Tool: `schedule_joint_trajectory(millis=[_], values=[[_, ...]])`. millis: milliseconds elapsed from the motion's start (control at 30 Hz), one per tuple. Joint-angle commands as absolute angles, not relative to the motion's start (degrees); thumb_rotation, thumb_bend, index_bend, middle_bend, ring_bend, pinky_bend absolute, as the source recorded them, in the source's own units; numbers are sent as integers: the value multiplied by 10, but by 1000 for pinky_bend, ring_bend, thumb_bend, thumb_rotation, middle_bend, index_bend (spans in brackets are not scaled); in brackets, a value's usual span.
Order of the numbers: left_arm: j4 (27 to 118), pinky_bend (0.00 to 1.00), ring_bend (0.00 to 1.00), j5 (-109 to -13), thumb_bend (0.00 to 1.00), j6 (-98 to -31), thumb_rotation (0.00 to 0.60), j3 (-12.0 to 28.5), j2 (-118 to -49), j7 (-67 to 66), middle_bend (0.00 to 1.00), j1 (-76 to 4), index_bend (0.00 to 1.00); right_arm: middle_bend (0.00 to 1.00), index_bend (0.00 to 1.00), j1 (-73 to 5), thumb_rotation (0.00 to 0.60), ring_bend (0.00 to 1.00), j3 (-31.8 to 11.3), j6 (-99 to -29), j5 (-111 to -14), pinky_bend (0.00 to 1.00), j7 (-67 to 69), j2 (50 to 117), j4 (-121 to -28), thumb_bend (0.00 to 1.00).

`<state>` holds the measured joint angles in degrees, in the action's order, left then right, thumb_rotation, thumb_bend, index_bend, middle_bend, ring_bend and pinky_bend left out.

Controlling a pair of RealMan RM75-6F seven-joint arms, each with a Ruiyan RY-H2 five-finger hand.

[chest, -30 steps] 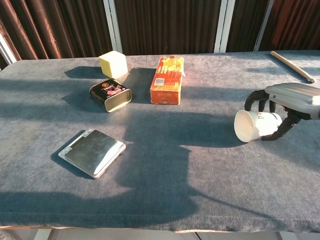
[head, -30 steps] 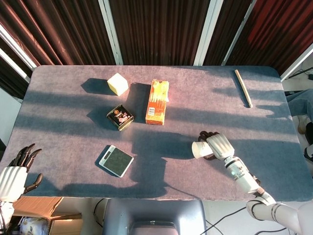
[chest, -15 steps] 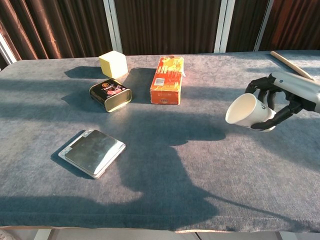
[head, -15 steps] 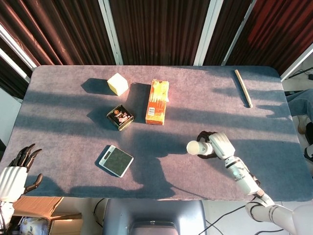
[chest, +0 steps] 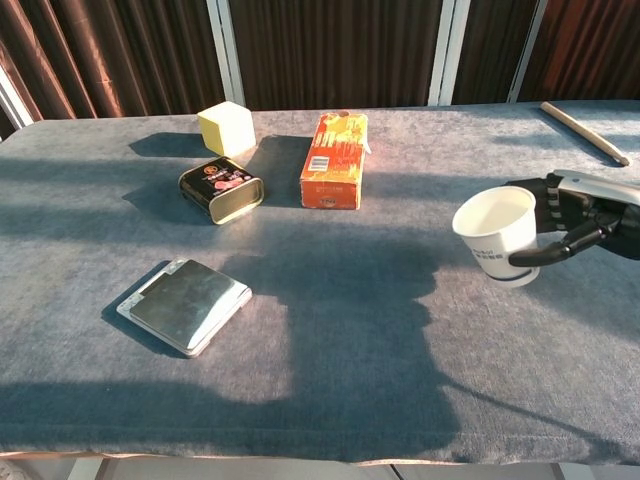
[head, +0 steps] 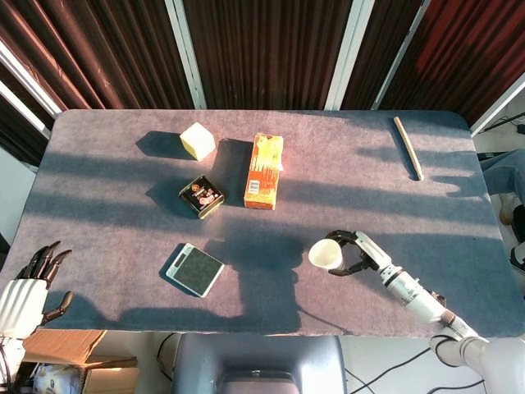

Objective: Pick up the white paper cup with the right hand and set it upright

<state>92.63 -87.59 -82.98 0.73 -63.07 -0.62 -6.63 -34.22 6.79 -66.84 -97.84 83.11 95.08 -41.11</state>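
White paper cup (chest: 500, 238): plain white, with small dark print low on its wall. Orientation nearly upright, open mouth upward, tilted slightly. Position: right half of the table, toward the near edge. Contact between its base and the surface cannot be determined.

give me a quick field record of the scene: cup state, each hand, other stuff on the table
cup: white paper cup mouth up, near upright; whether it touches the table is unclear
right hand: right hand grips the cup's side
left hand: left hand off the table's near left corner, holding nothing
other items: yellow block, orange carton, dark tin, flat grey device, wooden stick
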Motion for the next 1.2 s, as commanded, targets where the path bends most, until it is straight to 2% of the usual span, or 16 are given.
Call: schedule_joint_trajectory(millis=[33, 367, 467, 600, 667, 700, 800, 867, 1033, 1200], values=[[926, 278, 0, -876, 379, -829, 600, 7, -631, -6, 14, -67, 146, 434, 513, -349, 600, 374, 90, -661, -996, 512, 834, 964, -378, 266], [926, 277, 0, -875, 379, -829, 600, 7, -630, -4, 15, -66, 146, 409, 496, -349, 600, 330, 98, -656, -995, 465, 794, 969, -364, 266], [926, 278, 0, -876, 379, -830, 600, 7, -630, -3, 14, -67, 146, 388, 486, -348, 600, 294, 100, -658, -995, 422, 782, 965, -366, 266], [926, 278, 0, -875, 379, -830, 600, 8, -630, -3, 14, -66, 146, 255, 406, -350, 600, 128, 108, -655, -1002, 235, 742, 945, -380, 266], [926, 278, 0, -875, 379, -830, 600, 7, -629, -2, 14, -66, 146, 156, 320, -351, 600, 36, 110, -656, -1004, 109, 704, 926, -402, 266], [926, 278, 0, -875, 379, -830, 600, 7, -629, -2, 14, -66, 146, 90, 246, -350, 600, 4, 110, -659, -1003, 43, 682, 916, -415, 266], [926, 278, 0, -875, 379, -829, 600, 7, -629, -3, 14, -66, 146, 8, 84, -345, 600, 0, 107, -673, -1004, 0, 588, 873, -474, 266], [927, 278, 0, -876, 379, -829, 600, 6, -629, -4, 15, -66, 146, 0, 13, -340, 600, 0, 103, -682, -1000, 0, 504, 833, -533, 266], [927, 278, 0, -875, 379, -829, 600, 7, -630, -7, 20, -66, 146, 0, 0, -288, 600, 0, 67, -722, -942, 0, 208, 747, -720, 266], [929, 278, 0, -874, 379, -830, 600, 7, -630, -9, 20, -66, 146, 0, 0, -213, 600, 0, 35, -808, -878, 15, -25, 722, -868, 265]])
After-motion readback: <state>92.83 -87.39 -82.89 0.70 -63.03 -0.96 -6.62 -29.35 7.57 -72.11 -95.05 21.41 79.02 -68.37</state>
